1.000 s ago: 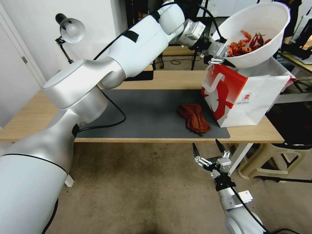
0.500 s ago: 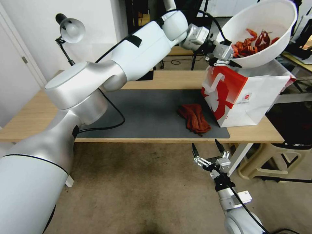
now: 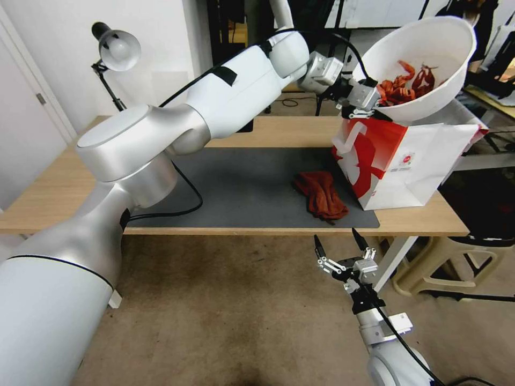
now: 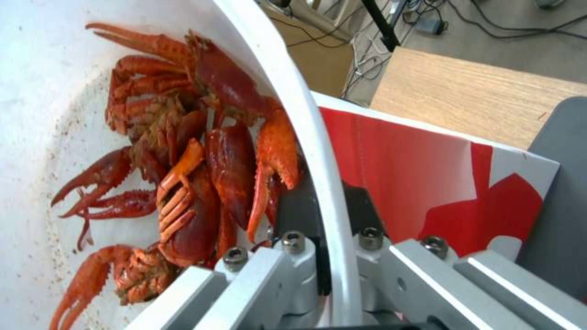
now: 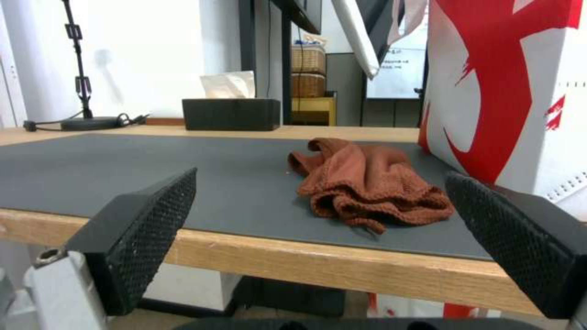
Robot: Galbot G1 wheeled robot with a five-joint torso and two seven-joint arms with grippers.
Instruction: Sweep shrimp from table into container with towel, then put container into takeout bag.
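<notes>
Left gripper (image 3: 370, 104): clamps the rim of the container (image 3: 429, 59), held tilted above the takeout bag (image 3: 402, 161).
Shrimp (image 4: 196, 151): heaped inside the bowl.
Right gripper (image 3: 339, 247): fingers spread, empty, below the table (image 3: 53, 193) edge.
Towel (image 3: 321, 194): crumpled on the mat, beside the bag.
Surroundings: desk lamp (image 3: 115, 51); black tissue box (image 5: 231, 113).
Writing: small red logo, unreadable.
</notes>
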